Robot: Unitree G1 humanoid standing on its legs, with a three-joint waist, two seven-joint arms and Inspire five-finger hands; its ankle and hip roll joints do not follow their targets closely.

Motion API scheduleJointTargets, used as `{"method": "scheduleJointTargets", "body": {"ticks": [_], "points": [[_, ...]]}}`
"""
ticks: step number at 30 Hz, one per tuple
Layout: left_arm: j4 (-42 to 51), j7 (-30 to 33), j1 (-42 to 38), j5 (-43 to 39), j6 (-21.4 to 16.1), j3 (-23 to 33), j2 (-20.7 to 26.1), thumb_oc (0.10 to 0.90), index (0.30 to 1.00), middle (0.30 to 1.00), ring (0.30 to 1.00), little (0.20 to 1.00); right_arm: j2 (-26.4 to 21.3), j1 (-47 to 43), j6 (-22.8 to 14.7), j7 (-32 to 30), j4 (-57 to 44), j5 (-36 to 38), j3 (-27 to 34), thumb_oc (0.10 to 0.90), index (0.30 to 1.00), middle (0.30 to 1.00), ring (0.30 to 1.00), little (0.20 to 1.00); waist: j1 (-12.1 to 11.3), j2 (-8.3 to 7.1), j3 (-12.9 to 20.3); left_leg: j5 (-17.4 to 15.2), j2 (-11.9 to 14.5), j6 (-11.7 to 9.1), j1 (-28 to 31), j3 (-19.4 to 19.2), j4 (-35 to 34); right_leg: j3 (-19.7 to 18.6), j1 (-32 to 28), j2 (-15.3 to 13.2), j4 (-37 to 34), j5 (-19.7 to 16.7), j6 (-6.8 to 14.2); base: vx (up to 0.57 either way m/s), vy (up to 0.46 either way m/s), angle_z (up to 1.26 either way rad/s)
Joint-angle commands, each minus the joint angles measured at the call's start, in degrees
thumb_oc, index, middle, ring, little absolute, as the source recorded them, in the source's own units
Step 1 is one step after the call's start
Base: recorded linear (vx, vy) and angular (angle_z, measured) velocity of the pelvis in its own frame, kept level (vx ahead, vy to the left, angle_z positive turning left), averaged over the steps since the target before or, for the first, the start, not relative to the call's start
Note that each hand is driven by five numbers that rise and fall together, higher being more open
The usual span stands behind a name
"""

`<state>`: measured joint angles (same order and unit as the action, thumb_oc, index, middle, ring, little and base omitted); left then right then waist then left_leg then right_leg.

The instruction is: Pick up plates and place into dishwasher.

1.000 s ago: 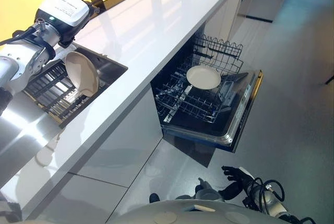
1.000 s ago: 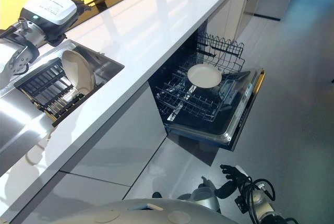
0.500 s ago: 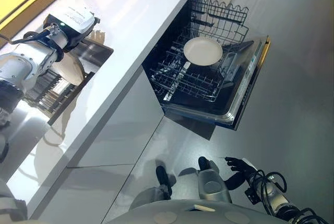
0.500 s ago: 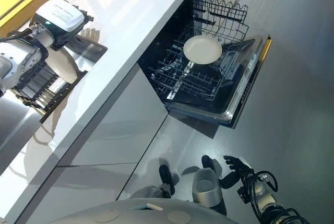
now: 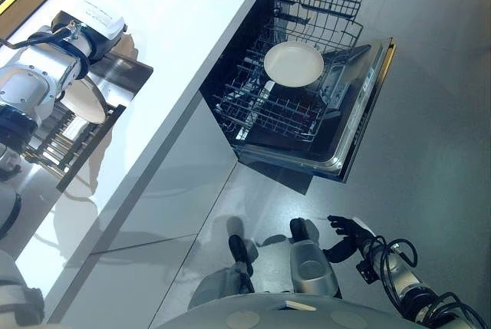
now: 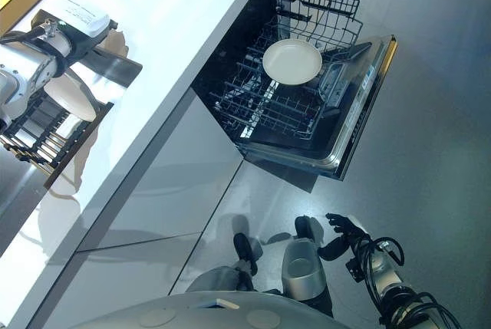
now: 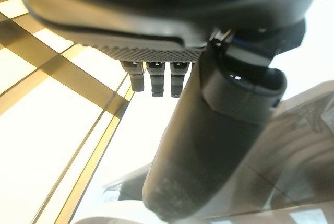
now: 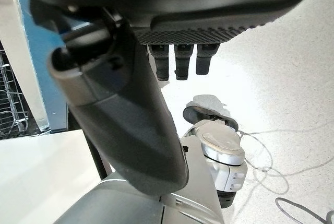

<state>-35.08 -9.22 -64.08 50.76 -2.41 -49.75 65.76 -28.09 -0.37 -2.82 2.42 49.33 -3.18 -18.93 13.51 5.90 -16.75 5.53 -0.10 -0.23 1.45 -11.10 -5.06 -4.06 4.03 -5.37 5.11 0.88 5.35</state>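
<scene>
A cream plate (image 5: 83, 103) stands on edge in the dark dish rack (image 5: 60, 139) inside the sink at the left. My left hand (image 5: 121, 28) hovers just above and behind that plate; its wrist view shows straight fingers (image 7: 152, 82) and an outstretched thumb holding nothing. A second cream plate (image 5: 293, 64) lies flat on the pulled-out lower rack (image 5: 268, 110) of the open dishwasher. My right hand (image 5: 345, 235) hangs low near the floor, far from both plates, open and empty, its fingers (image 8: 177, 63) straight.
A long white counter (image 5: 184, 45) runs between the sink and the dishwasher. The dishwasher door (image 5: 360, 126) is folded down over the grey floor. A wire wall stands at the far side of the lower rack.
The whole picture has shifted because the camera moved. My left hand stays above the plate in the sink rack, and my right hand stays low.
</scene>
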Motion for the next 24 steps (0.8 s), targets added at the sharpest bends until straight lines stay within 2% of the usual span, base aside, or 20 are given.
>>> {"method": "scheduleJointTargets", "body": {"ticks": [1, 3, 6, 13, 17, 24], "points": [[-4.82, 1.07, -7.47, 2.03, 5.56, 3.01, 1.61, 0.8, 0.9, 0.9, 0.9, 0.9, -2.58, 1.0, -2.4, -0.93, -2.63, 0.77, -0.02, 0.8, 0.9, 0.9, 0.9, 0.9, -0.47, 0.19, 2.08, -9.34, -5.62, 4.32, -2.97, -0.17, 8.07, 0.36, 7.35, 2.99, 2.56, -4.39, 2.74, 0.0, 0.0, 0.0], [-5.05, 2.44, -7.46, 2.23, 5.76, 3.26, 1.59, 0.8, 0.9, 0.9, 0.9, 0.9, -2.42, 0.81, -2.71, -0.9, -2.09, 0.63, -0.09, 0.8, 0.9, 0.9, 0.9, 0.9, -0.57, 0.16, 1.95, -9.36, -5.65, 4.33, -2.95, -0.08, 8.12, 0.46, 7.31, 2.94, 2.6, -4.37, 2.7, 0.0, 0.0, 0.0], [-5.25, 7.33, -7.44, 0.54, 8.65, 4.17, 1.99, 0.8, 0.9, 0.9, 0.9, 0.9, -2.11, 1.0, -3.01, -1.02, -1.59, 0.48, -0.31, 0.8, 0.9, 0.9, 0.9, 0.9, -0.82, 0.09, 2.06, -9.34, -5.69, 4.4, -2.69, 0.15, 7.92, 0.58, 7.06, 2.87, 2.5, -4.36, 2.64, 0.0, 0.0, 0.0], [-5.49, 20.69, -6.15, -1.05, 11.28, 7.4, 2.59, 0.8, 0.9, 0.9, 0.9, 0.9, -1.47, 1.81, -3.32, -0.36, -1.46, -0.28, -0.86, 0.8, 0.9, 0.9, 0.9, 0.9, -1.32, -0.38, 2.59, -9.46, -5.68, 4.4, -1.95, 0.43, 7.49, 0.73, 6.37, 2.84, 2.26, -4.19, 2.48, 0.02, -0.005, 0.04], [-4.42, 23.79, -4.49, -2.0, 12.0, 9.21, 2.71, 0.8, 0.9, 0.9, 0.9, 0.9, -1.11, 2.16, -3.48, -0.3, -1.49, -0.53, -1.1, 0.8, 0.9, 0.9, 0.9, 0.9, -1.47, -0.47, 2.7, -9.53, -5.57, 4.4, -1.64, 0.63, 7.35, 0.78, 6.42, 2.9, 2.55, -3.99, 2.35, 0.01, 0.0, 0.05], [-3.56, 24.36, -2.82, -2.91, 12.28, 10.91, 3.15, 0.8, 0.9, 0.9, 0.9, 0.9, -1.01, 2.73, -3.32, -0.01, -1.88, -0.97, -0.78, 0.8, 0.9, 0.9, 0.9, 0.9, -1.69, -0.72, 3.17, -9.74, -5.48, 4.39, -0.91, 0.86, 7.2, 0.89, 5.71, 2.97, 2.51, -3.74, 2.34, 0.01, -0.006, 0.0]]}}
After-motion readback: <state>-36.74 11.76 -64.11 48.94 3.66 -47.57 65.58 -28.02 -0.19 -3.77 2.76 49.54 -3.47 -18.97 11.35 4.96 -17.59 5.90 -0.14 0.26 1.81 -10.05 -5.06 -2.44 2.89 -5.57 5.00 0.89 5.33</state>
